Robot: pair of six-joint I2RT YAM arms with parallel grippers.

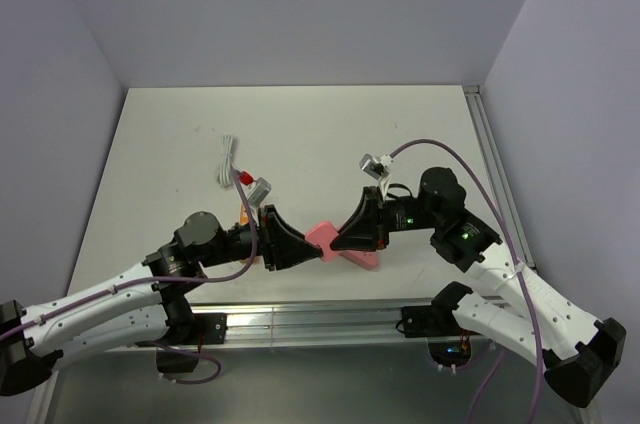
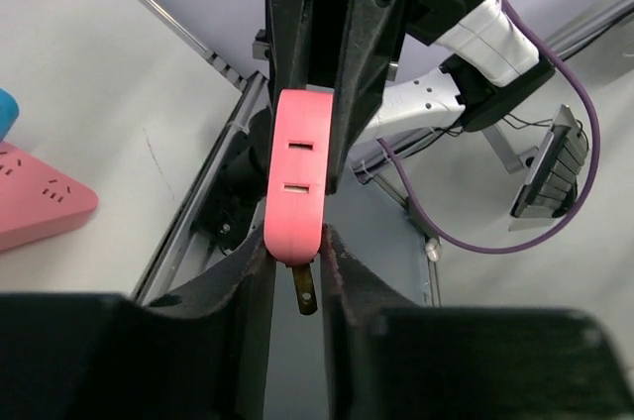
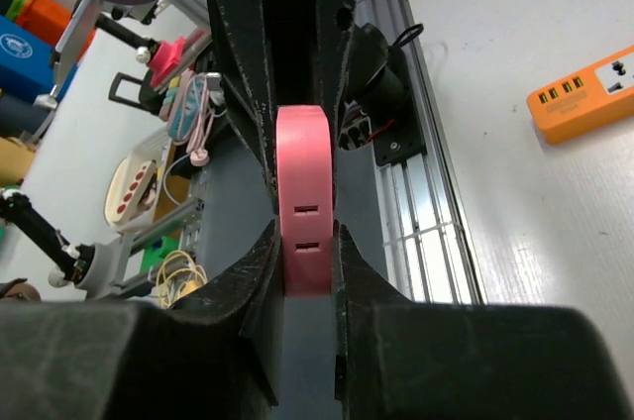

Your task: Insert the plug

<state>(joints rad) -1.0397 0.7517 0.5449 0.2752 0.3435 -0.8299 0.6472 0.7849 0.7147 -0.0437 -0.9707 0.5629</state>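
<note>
My right gripper is shut on one pink square plug [image 1: 321, 235], held above the table's near edge. In the left wrist view my left gripper [image 2: 297, 242] is opening around the pink plug [image 2: 297, 177], with two slots facing the camera and a metal prong [image 2: 305, 291] pointing down between the fingers. In the right wrist view my right gripper [image 3: 303, 232] clamps the same plug [image 3: 303, 192]. The pink triangular socket block [image 2: 45, 197] lies on the table, partly under the right gripper [image 1: 347, 234]. Only a sliver of the bright-blue plug [image 2: 5, 115] shows, just above the block. My left gripper [image 1: 298, 243] faces the right one.
An orange power strip [image 3: 584, 93] lies on the table. A white cable [image 1: 228, 158] and a red-tipped piece [image 1: 243, 177] lie left of centre, and a white-grey camera [image 1: 374, 165] sits on the right arm. A metal rail [image 1: 320, 316] runs along the near edge.
</note>
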